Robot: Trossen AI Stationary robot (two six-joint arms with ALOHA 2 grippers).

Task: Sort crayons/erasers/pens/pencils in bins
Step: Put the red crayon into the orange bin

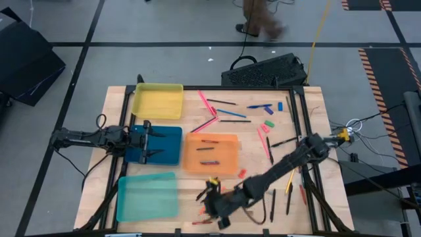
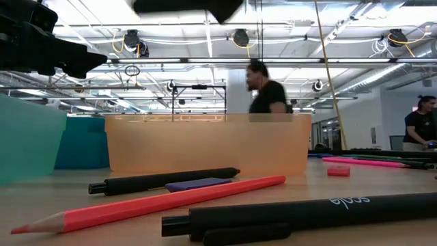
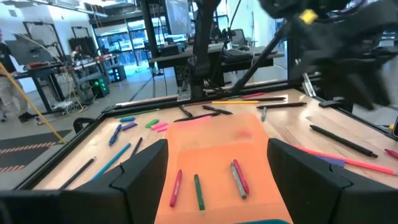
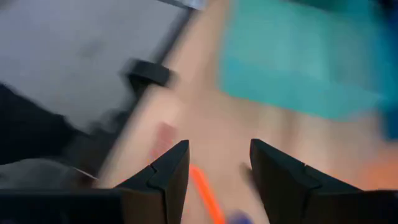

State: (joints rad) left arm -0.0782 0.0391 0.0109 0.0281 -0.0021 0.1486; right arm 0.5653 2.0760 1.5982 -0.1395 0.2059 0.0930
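Wooden tabletop (image 1: 316, 105) carries four bins: yellow (image 1: 158, 101), dark blue (image 1: 164, 145) and teal (image 1: 147, 196) at left, orange (image 1: 212, 153) mid-table holding crayons (image 3: 198, 186). Left hand (image 1: 152, 139) hovers spread over the dark blue bin. Right hand (image 1: 212, 205), fingers parted and empty, hangs near the front edge above pens (image 2: 164, 181) and a pencil (image 2: 150, 202); more lie scattered rightward.

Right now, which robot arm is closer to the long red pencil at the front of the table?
The right arm. Its tool hangs open just above the red pencil by the teal bin. The left tool waits farther back, open over the dark blue bin.
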